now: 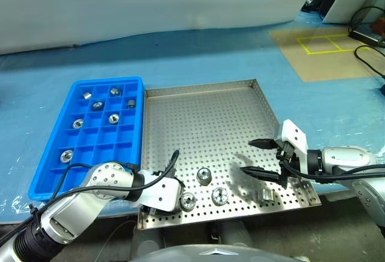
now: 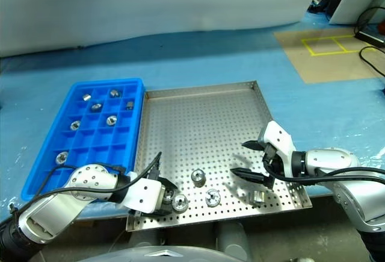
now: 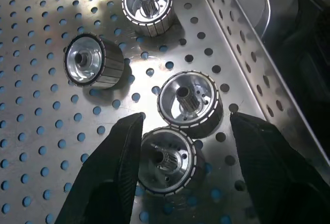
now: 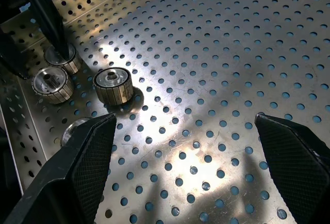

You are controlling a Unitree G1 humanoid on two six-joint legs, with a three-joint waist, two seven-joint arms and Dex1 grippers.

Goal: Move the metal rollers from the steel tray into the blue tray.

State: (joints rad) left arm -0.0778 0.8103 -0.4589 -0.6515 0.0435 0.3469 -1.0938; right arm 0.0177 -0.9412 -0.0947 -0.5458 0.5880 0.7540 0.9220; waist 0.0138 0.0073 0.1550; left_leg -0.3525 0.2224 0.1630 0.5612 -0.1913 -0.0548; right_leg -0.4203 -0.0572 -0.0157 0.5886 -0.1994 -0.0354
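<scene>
The steel tray (image 1: 204,111) holds several metal rollers, among them one (image 1: 204,176) near the front, one (image 1: 219,196) beside it and one (image 1: 266,194) further right. My left gripper (image 3: 185,117) is low at the tray's near left corner. Its fingers (image 3: 118,152) straddle a roller (image 3: 166,161): one touches it, the other stands apart. A second roller (image 3: 188,100) sits just beyond. My right gripper (image 1: 245,156) hovers open over the tray's right side, with nothing between its fingers. The blue tray (image 1: 129,153), on the left, has several rollers (image 1: 113,118) in its compartments.
Both trays rest on a table under a blue sheet (image 1: 180,57). The steel tray's front rim (image 3: 242,44) runs close to my left gripper. A cardboard panel with yellow tape (image 1: 325,45) and cables (image 1: 367,24) lie at the far right.
</scene>
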